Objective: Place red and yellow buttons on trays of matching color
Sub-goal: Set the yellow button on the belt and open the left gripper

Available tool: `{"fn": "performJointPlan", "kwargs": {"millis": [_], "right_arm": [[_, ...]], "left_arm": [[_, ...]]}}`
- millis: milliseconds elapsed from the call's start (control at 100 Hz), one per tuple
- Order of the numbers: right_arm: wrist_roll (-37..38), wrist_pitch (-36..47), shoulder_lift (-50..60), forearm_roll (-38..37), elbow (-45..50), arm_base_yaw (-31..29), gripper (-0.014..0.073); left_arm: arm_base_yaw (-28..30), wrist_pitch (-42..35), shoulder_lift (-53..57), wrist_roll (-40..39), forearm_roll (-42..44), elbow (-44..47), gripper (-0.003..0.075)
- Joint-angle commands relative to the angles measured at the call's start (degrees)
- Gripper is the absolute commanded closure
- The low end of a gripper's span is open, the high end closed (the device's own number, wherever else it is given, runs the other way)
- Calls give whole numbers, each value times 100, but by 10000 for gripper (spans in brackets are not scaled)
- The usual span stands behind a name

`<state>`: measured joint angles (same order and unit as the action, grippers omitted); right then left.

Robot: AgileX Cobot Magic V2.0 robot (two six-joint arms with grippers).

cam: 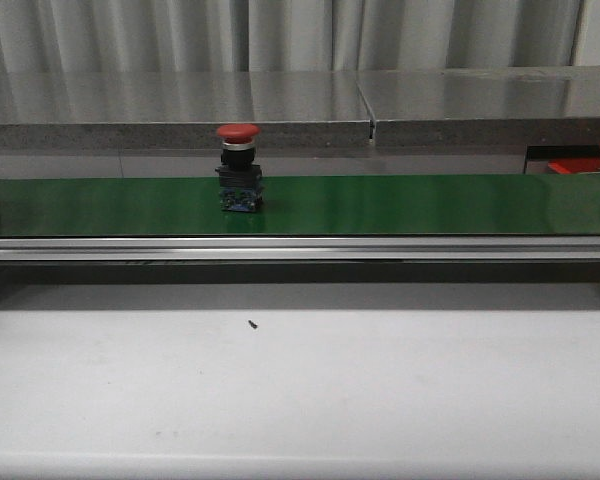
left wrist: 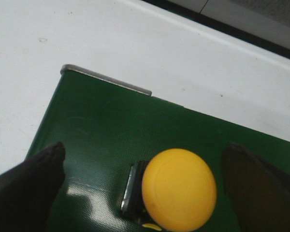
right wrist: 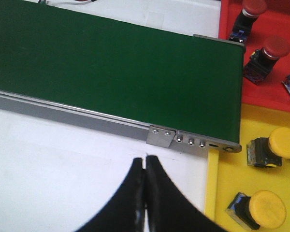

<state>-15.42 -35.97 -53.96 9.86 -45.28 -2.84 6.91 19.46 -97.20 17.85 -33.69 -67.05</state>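
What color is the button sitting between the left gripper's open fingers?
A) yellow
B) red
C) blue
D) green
A: in the left wrist view, a yellow button sits on the green belt between the spread fingers of the left gripper.

my left gripper (left wrist: 140,183) hangs over the green belt (left wrist: 111,130), fingers (left wrist: 26,188) spread wide apart. my right gripper (right wrist: 145,193) hovers beside that belt, over the table (right wrist: 63,164), fingers pressed together.
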Motion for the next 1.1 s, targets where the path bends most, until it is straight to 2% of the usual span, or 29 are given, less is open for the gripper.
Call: {"fn": "performJointPlan", "kwargs": {"millis": [0, 240, 470, 560, 640, 680, 730, 840, 870, 970, 1020, 1090], "right_arm": [[-25, 328, 89, 17, -156, -17, 692], [-25, 346, 89, 17, -156, -17, 692], [-25, 295, 78, 23, -156, -17, 691], [-25, 241, 78, 23, -156, -17, 690], [-25, 192, 78, 29, -156, -17, 663], [-25, 158, 78, 33, -156, -17, 635], [-25, 115, 78, 60, -156, -17, 568], [-25, 6, 78, 137, -156, -17, 371], [-25, -12, 78, 151, -156, -17, 286], [-88, -68, 78, 164, -156, -17, 41], [-151, -79, 52, 257, -165, -16, -37], [-357, -98, -51, 512, -196, 16, -19]], "left_arm": [[-40, -299, 517, 66, -134, -167, 54], [-485, -327, 1714, 373, -134, 135, 98], [-1180, -968, 3408, 373, 77, 1403, 166], [-1238, -945, 4063, 373, 77, 1947, 227], [-1238, -943, 4630, 373, 77, 2455, 323], [-1224, -943, 4850, 373, 77, 2662, 374], [-1224, -943, 5138, 373, 77, 2937, 472], [-1224, -954, 5760, 373, 77, 3485, 685], [-1224, -965, 5890, 373, 77, 3598, 739], [-1224, -965, 6232, 373, 77, 3920, 739], [-1224, -965, 6317, 373, 77, 4026, 739], [-1224, -957, 6334, 373, 77, 4110, 739]]}}
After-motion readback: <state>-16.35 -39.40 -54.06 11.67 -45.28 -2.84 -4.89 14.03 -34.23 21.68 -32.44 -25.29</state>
